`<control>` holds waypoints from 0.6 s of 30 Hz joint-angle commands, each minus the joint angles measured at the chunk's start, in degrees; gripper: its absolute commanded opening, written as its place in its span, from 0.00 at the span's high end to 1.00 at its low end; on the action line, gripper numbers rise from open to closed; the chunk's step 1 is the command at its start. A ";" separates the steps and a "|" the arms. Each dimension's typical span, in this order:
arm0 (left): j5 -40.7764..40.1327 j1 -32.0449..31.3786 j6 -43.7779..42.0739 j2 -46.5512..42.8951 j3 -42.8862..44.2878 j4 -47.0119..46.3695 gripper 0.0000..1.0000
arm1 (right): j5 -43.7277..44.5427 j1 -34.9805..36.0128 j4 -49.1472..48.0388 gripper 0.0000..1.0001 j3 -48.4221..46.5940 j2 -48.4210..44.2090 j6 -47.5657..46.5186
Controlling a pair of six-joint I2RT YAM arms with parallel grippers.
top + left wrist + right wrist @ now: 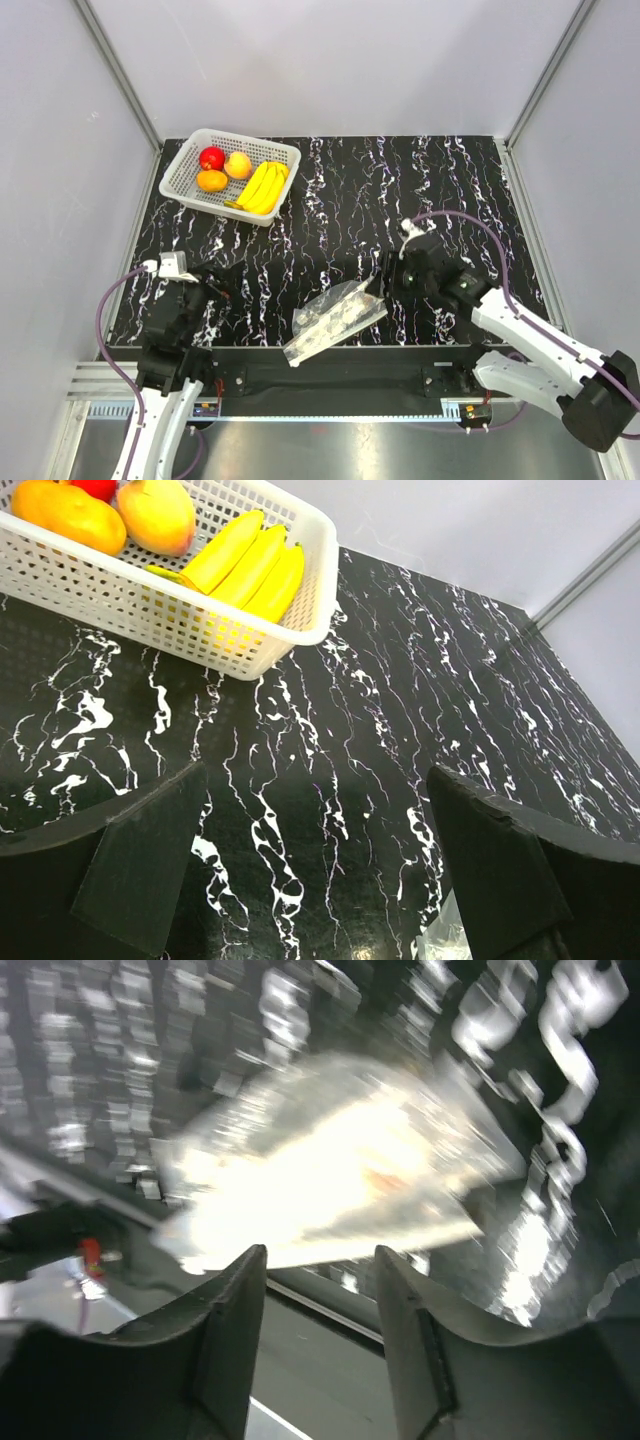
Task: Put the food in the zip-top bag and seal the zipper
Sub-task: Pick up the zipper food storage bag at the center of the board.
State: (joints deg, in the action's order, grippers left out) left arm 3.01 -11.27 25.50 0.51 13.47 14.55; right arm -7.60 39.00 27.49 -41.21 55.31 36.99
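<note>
Top external shows the zip-top bag [335, 318] at the bench's [400, 190] near edge, right end effector [320, 1252] half-spread beside it, left end effector [315, 775] spread wide, food [240, 175] in the basket [176, 180], so I'd pinch just one side of its mouth.

- Black, white-veined table [420, 190], two things resting on it.
- White basket [181, 168] sits in the far left corner.
- Clear zip-top bag [335, 318] lies at the near edge, one end poking over.

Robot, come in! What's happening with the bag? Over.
Left gripper open, empty. Right gripper open, at bag. Bag empty, near table edge. Fruit all in basket; nothing between.
</note>
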 commanded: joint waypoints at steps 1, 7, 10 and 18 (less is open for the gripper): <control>-0.63 -1.12 -0.89 0.28 2.17 -1.71 0.01 | 4.43 0.55 1.70 0.47 5.24 -2.74 5.80; 2.78 -1.30 -0.80 0.80 1.73 -3.73 0.01 | 6.45 0.55 0.03 0.45 10.53 -5.21 7.30; 5.16 -1.30 -0.36 3.00 1.73 -5.22 0.01 | 5.58 0.55 -4.09 0.30 12.11 -3.99 6.34; 11.58 -1.48 -0.62 8.36 1.29 -9.88 0.01 | 9.00 0.46 -15.68 0.15 16.07 1.55 3.62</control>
State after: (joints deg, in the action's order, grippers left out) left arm 9.69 -12.45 25.32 7.31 13.50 10.22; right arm -1.32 39.22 20.12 -26.65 55.48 42.00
